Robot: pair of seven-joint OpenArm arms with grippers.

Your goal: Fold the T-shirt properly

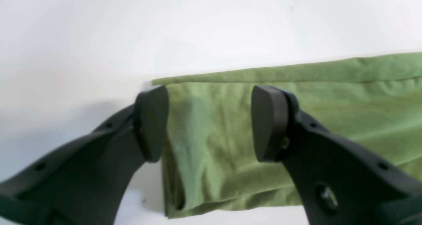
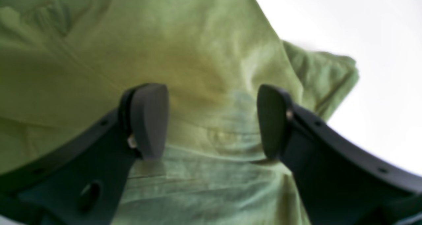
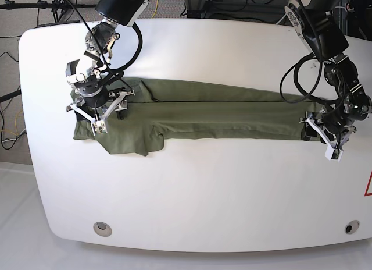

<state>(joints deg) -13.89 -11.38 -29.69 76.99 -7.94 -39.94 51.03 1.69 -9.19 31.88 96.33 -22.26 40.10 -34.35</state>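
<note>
no readable text, labels or numbers, part of a red mark (image 3: 368, 185) at table edge (image 3: 35, 183)

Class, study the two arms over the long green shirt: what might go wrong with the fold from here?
1. The left pincer stands open over the end of the T-shirt; closing here, it may catch only some of the stacked layers, so the fold could come apart.
2. The right pincer is open over wrinkled cloth; a pinch might lock those creases in.
3. One sleeve sticks out at the right pincer's end, so the edges may end up uneven.
</note>
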